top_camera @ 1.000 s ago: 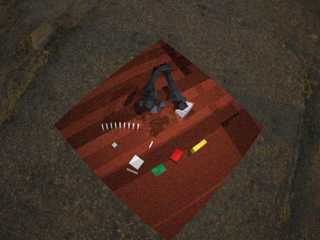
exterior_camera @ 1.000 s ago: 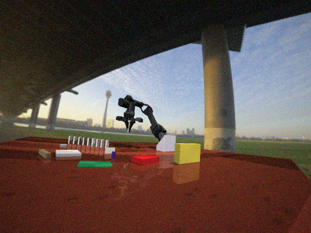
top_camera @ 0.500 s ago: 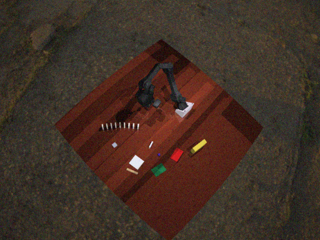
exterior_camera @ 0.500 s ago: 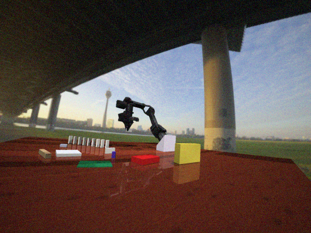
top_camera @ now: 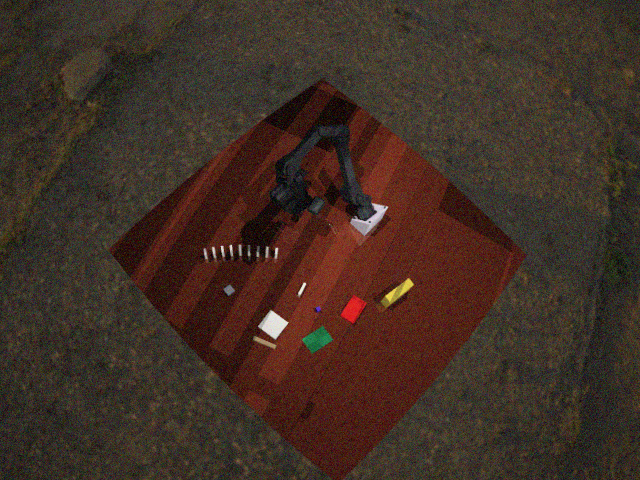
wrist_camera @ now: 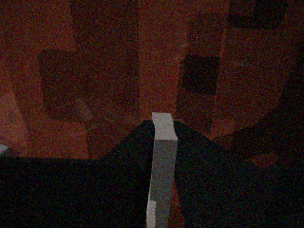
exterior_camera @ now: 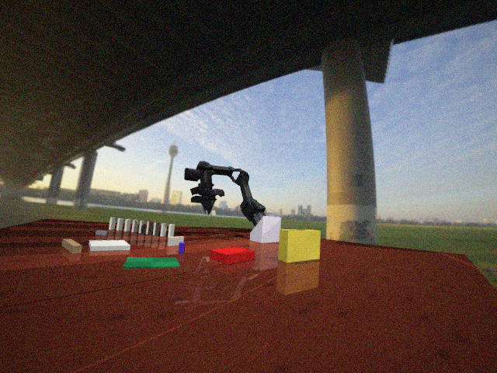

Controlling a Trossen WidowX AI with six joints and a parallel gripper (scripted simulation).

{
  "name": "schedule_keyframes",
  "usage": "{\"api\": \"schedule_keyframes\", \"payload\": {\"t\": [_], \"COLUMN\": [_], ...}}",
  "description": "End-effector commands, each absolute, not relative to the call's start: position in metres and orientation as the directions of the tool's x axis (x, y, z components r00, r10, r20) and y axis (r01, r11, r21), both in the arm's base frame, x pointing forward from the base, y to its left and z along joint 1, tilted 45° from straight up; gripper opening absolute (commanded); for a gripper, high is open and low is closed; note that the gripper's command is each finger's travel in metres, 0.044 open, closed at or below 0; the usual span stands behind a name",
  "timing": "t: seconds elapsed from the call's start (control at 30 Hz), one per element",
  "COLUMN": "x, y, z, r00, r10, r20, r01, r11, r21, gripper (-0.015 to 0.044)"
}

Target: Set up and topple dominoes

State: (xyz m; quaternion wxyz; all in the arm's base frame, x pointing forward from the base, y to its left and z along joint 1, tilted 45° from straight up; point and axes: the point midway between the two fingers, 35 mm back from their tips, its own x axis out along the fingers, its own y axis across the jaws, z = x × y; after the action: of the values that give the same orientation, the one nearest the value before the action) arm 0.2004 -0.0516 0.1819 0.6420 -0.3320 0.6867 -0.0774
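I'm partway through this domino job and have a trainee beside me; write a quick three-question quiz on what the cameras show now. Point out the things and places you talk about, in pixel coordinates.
1. True or false: the fingers (exterior_camera: 207,212) are closed on a pale domino (wrist_camera: 164,161).
2. Multiple choice: which block lies nearest the yellow block (top_camera: 397,292) (exterior_camera: 299,245)?
A) green
B) red
C) purple
3. Fill in the blank: the loose white domino (top_camera: 301,289) (exterior_camera: 175,241) on the table (top_camera: 413,356) (exterior_camera: 248,321) is lying ____, not standing.

Key: 1 true; 2 B; 3 flat
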Motion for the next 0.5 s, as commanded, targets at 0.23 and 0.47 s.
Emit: {"api": "schedule_keyframes", "payload": {"t": [0.23, 0.47], "x": [0.187, 0.183], "y": [-0.052, -0.05], "z": [0.158, 0.146], "r00": [0.018, 0.038], "r10": [-0.34, -0.204], "r20": [-0.94, -0.978], "r01": [-0.386, -0.405], "r11": [0.865, 0.892], "r21": [-0.32, -0.201], "gripper": [0.0025, 0.0025]}}
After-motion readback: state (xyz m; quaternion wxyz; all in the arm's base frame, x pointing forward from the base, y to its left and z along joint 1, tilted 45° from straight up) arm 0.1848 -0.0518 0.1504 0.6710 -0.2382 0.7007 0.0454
